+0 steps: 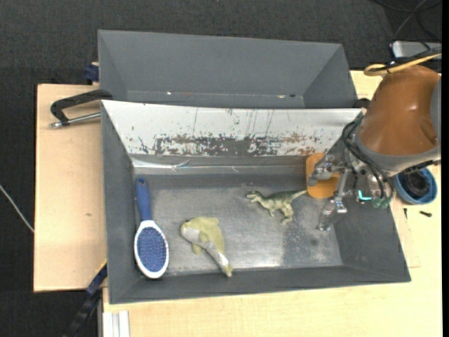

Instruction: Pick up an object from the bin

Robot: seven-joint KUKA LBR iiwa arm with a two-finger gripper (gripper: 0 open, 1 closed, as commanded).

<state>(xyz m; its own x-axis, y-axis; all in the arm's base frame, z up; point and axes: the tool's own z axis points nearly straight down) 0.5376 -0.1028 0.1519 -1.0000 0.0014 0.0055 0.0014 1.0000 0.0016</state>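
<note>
My gripper (pixel 330 213) hangs low at the right side of the bin, just above the floor. An orange rounded thing (pixel 317 181) lies right behind it near the back right corner, partly hidden by the gripper. A small green toy dinosaur (pixel 275 203) stands on the floor just left of the gripper, its tail pointing towards the orange thing. Nothing shows in the gripper's grasp.
A pale yellow-green soft toy (pixel 207 239) lies in the front middle of the bin. A blue brush (pixel 149 239) with a white-rimmed oval head lies along the left wall. The arm, with its orange cover, reaches in over the right rim.
</note>
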